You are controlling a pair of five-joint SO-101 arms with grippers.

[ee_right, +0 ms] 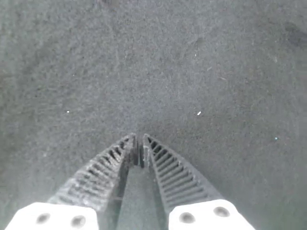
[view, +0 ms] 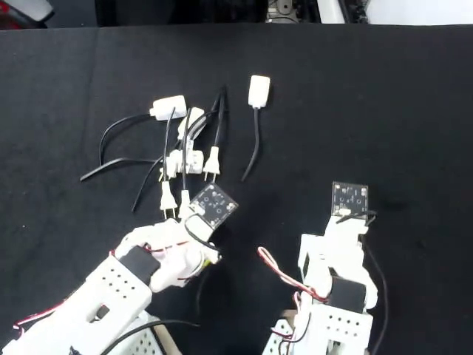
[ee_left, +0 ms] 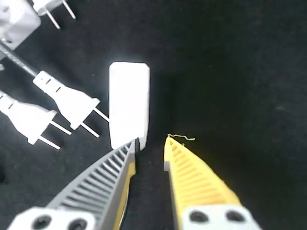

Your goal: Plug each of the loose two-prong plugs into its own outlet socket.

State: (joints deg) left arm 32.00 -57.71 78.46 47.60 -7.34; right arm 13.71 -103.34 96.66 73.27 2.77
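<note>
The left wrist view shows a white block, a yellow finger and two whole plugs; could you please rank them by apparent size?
1. White block and yellow finger: about alike; the finger is nearer the camera.
2. Plug beside the block and outer plug: alike, smaller.

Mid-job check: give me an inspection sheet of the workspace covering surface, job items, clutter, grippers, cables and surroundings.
Surface: black cloth table, lying flat.
Job's things: white two-prong plugs lie unplugged in a cluster left of centre. A white socket block lies apart, farther back. A second white socket block lies just ahead of the left gripper.
Clutter: nothing seen.
Grippers: left gripper is open, its grey fingertip at the second block's near edge. Right gripper is shut on nothing, over bare cloth.
Cables: black cables trail from the plugs and sockets, crossing within the cluster.
Surroundings: pale objects beyond the far edge, too cropped to identify.
</note>
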